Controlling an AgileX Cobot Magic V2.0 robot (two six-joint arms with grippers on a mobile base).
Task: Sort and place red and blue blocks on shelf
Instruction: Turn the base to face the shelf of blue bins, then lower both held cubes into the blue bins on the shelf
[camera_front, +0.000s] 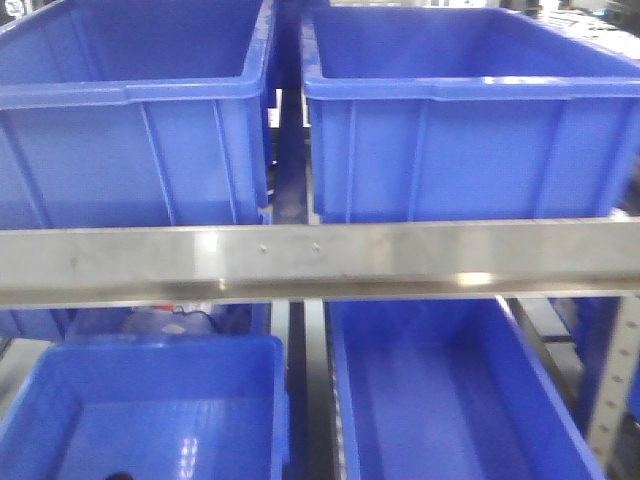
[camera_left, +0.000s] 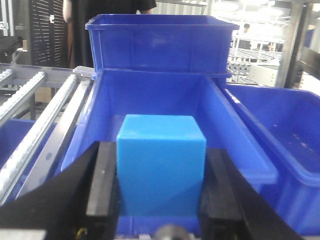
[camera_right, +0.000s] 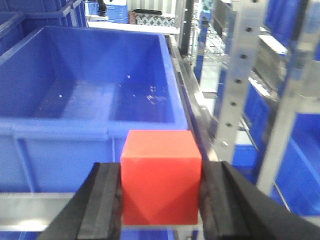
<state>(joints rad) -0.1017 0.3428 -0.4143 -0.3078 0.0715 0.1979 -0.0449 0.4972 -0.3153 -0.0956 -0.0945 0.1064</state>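
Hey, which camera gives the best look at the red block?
The right wrist view: the red block fills the foreground, clamped in the right gripper. The front view shows only blue bins and a steel rail; the left wrist view shows the blue block instead.

You are looking at a plain light-blue matte cube flanked by black left-gripper pads, and a plain bright-red matte cube flanked by black right-gripper pads. Large plastic bins are deep blue; the metal shelf rail is silvery grey, rollers white.
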